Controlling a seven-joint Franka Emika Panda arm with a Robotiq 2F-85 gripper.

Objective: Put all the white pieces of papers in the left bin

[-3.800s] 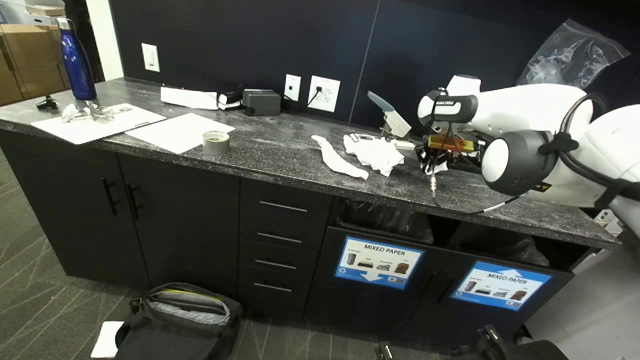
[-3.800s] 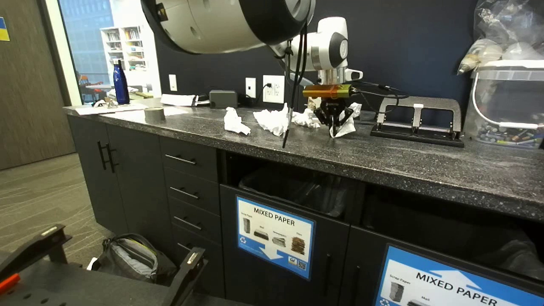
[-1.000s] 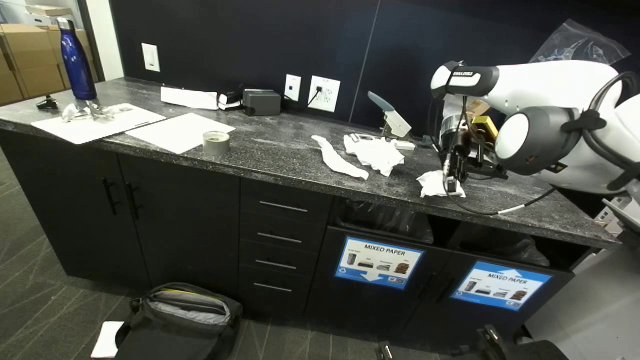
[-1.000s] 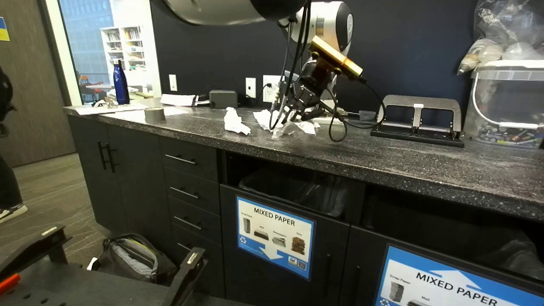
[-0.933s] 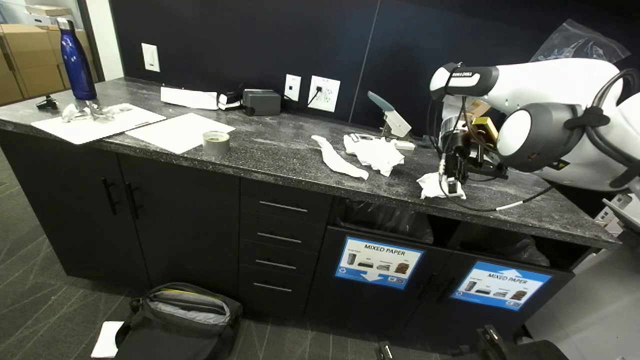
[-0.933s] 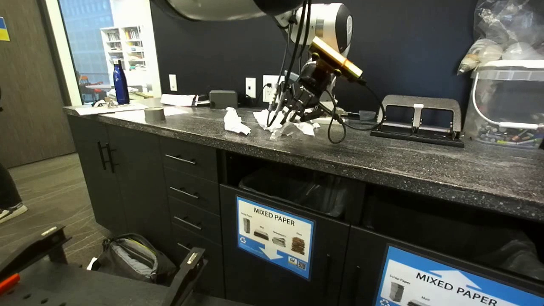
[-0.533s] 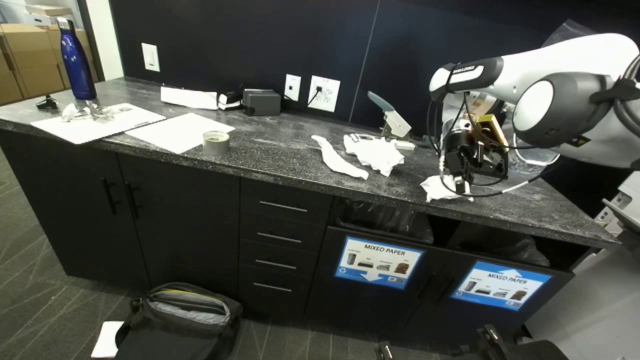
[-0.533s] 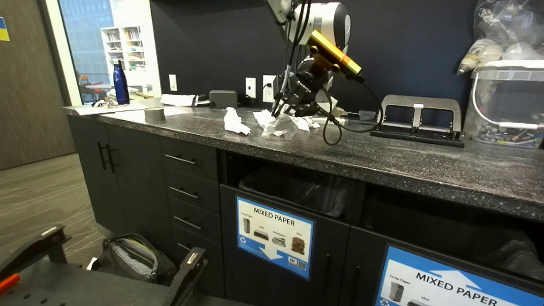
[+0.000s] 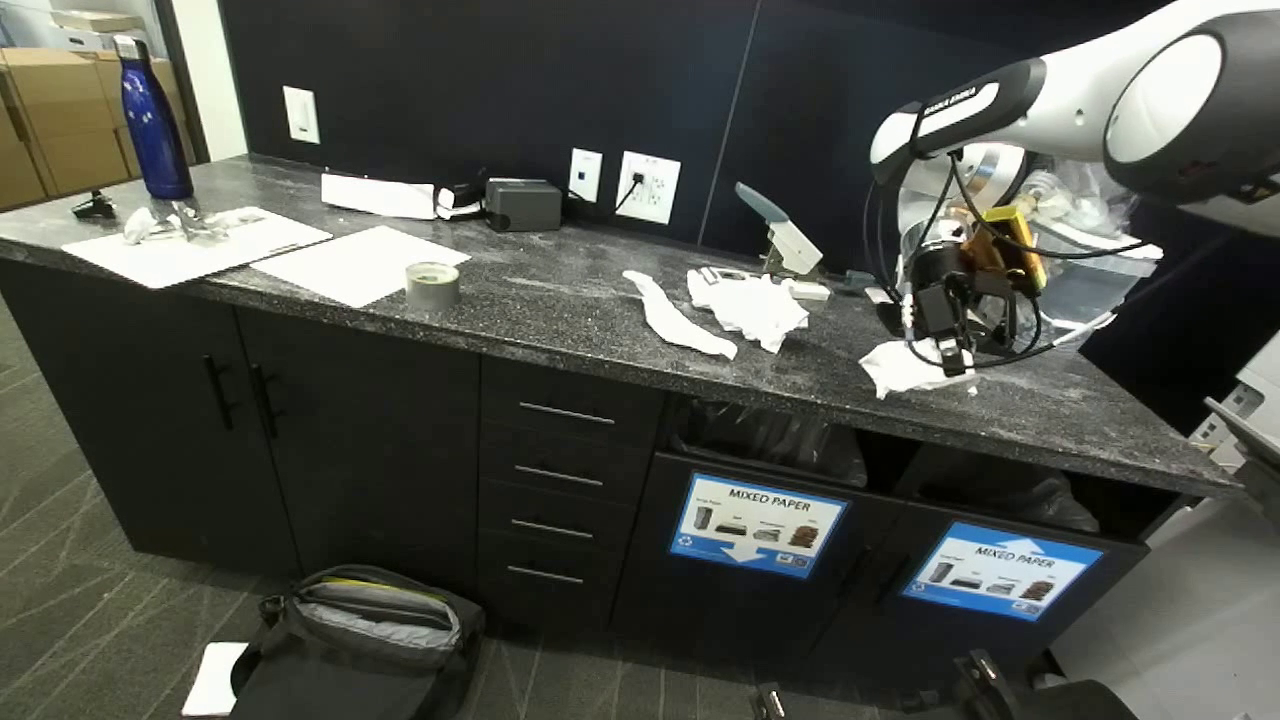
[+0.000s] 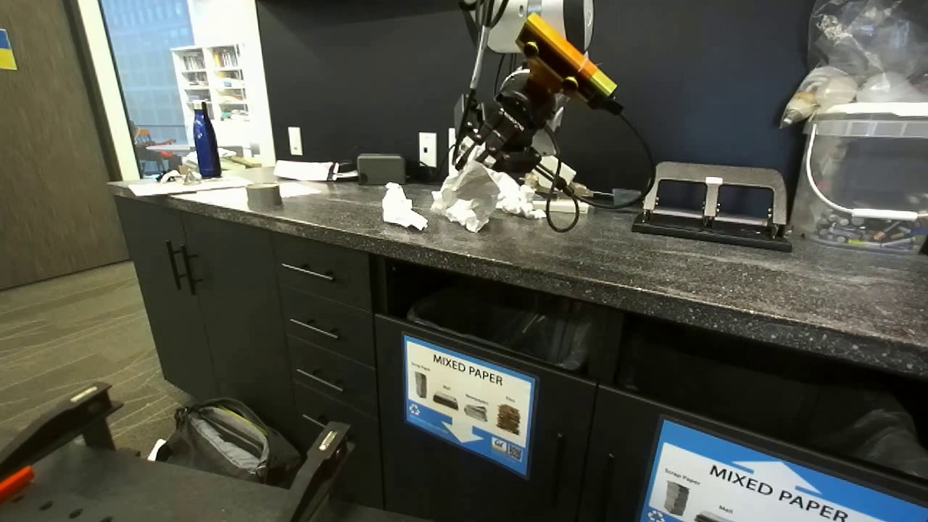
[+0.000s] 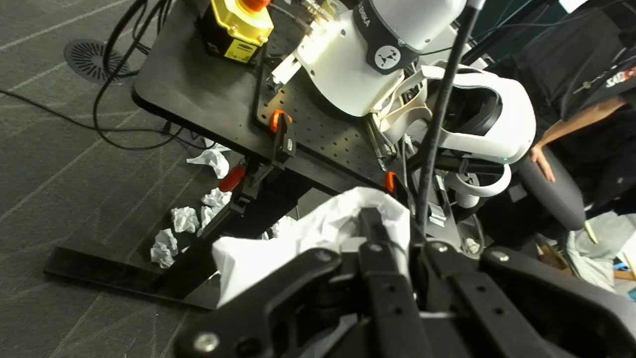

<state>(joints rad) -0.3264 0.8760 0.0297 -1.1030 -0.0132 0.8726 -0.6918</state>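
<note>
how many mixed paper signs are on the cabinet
2: the left sign, on the left bin front, with its arrow pointing down; the right sign, on the right bin front, arrow pointing up. Neither is covered.

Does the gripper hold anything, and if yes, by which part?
Yes: the gripper holds a crumpled white paper near one end; most of it sticks out on one side. The exact pinch spot is hidden.

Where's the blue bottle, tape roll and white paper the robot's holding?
Blue bottle [image 9: 154,130]: in an exterior view, on its body.
Tape roll [image 9: 433,293]: in an exterior view, lying flat.
White paper [image 11: 305,234]: in the wrist view, near its middle.
</note>
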